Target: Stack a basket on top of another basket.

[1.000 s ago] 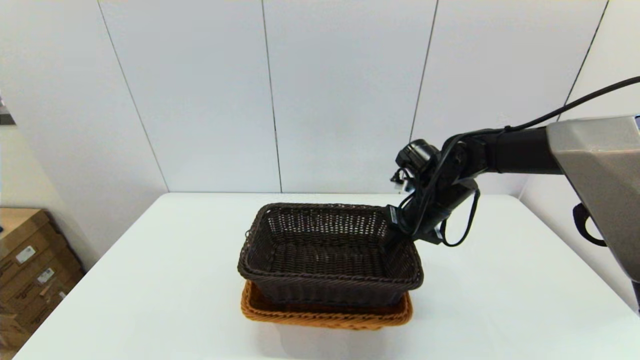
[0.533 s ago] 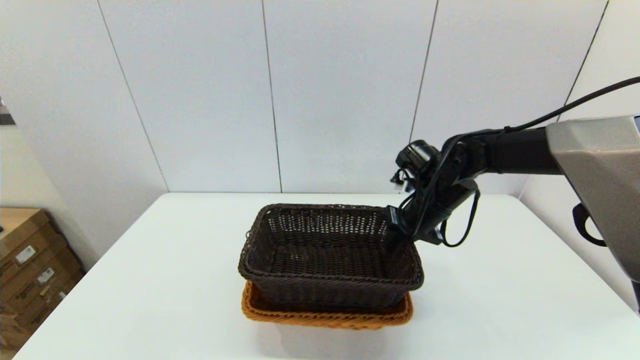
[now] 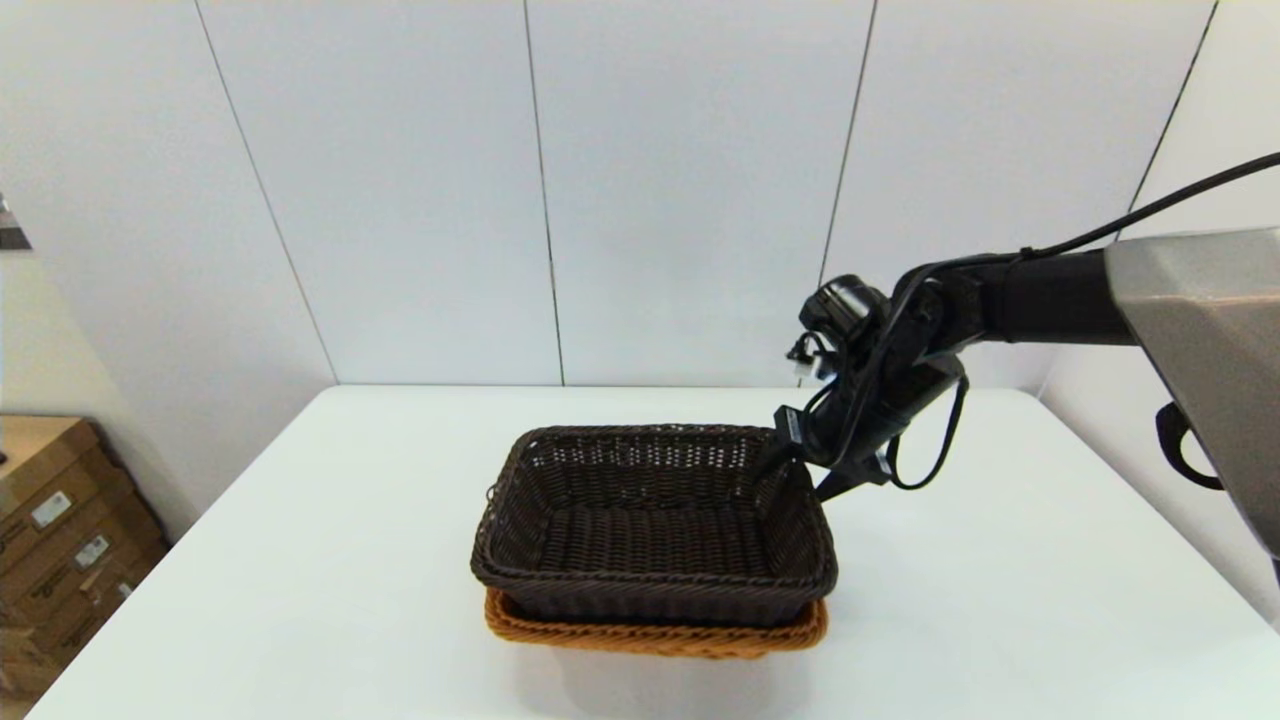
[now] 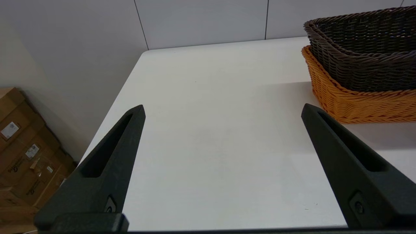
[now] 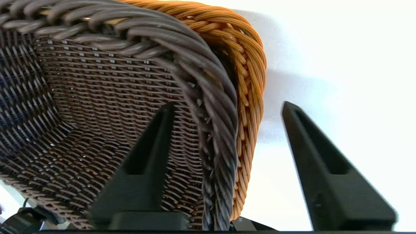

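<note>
The dark brown basket sits nested level inside the orange-tan basket at the middle of the table, with the orange rim and side wall showing beneath it. My right gripper is open at the dark basket's far right corner. In the right wrist view, my right gripper straddles the rims: one finger is inside the dark basket, the other outside the orange basket. My left gripper hangs open and empty over the table, left of both the dark basket and the orange basket.
The white table ends at a panelled wall behind. Cardboard boxes stand on the floor beyond the table's left edge, seen also as boxes in the left wrist view.
The dark basket has dropped lower and settled level into the orange basket. My right gripper has opened and let go of its rim, staying at the far right corner.
</note>
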You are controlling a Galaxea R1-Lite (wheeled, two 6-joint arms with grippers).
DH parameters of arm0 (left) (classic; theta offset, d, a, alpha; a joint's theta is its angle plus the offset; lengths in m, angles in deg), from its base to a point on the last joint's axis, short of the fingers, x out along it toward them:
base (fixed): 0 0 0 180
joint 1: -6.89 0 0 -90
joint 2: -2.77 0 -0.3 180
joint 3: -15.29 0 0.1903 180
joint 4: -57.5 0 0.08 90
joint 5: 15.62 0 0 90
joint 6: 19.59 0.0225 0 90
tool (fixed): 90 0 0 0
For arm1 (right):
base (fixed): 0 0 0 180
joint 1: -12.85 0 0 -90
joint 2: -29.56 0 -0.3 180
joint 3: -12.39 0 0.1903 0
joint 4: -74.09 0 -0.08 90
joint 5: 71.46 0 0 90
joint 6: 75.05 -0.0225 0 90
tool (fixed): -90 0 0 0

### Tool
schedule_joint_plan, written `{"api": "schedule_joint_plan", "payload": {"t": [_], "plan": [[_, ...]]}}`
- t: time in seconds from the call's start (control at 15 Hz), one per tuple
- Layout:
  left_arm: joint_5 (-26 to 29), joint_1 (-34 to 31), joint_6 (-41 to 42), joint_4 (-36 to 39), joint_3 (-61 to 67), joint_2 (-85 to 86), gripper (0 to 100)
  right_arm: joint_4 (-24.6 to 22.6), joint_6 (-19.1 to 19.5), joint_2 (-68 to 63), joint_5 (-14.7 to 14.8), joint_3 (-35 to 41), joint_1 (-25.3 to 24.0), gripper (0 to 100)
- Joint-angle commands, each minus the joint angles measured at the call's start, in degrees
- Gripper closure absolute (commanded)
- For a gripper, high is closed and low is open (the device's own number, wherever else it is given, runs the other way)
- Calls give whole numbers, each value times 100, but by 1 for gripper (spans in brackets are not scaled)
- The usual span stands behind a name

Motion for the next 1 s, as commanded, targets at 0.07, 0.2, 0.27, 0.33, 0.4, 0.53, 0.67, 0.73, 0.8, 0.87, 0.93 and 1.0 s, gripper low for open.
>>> {"api": "schedule_joint_plan", "payload": {"t": [0.07, 0.2, 0.27, 0.33, 0.4, 0.53, 0.67, 0.73, 0.8, 0.87, 0.93, 1.0], "plan": [[-2, 0, 3, 0, 26, -7, 0, 52, 11, 475, -40, -1, 179, 0], [-2, 0, 3, 0, 26, -7, 0, 87, 161, 1205, -22, 25, 346, 0], [-2, 0, 3, 0, 26, -7, 0, 96, 187, 1679, -22, 148, 425, 0], [-2, 0, 3, 0, 26, -7, 0, 87, 319, 2136, -22, 368, 487, 0], [-2, 0, 3, 0, 26, -7, 0, 96, 539, 2620, -13, 684, 531, 0], [-2, 0, 3, 0, 26, -7, 0, 35, 952, 3894, 22, 1871, 540, 0], [-2, 0, 3, 0, 26, -7, 0, 17, 1418, 5344, 66, 3207, 478, 0], [-2, 0, 3, 0, 26, -7, 0, 8, 1505, 6003, 48, 3796, 460, 0], [-2, 0, 3, 0, 26, -7, 0, 0, 1646, 6619, 39, 4376, 469, 0], [-2, 0, 3, 0, 26, -7, 0, 8, 1822, 7251, 48, 4956, 548, 0], [-2, 0, 3, 0, 26, -7, 0, 8, 1962, 7849, 57, 5483, 680, 0], [-2, 0, 3, 0, 26, -7, 0, 17, 2015, 8587, 66, 6002, 794, 0]]}}
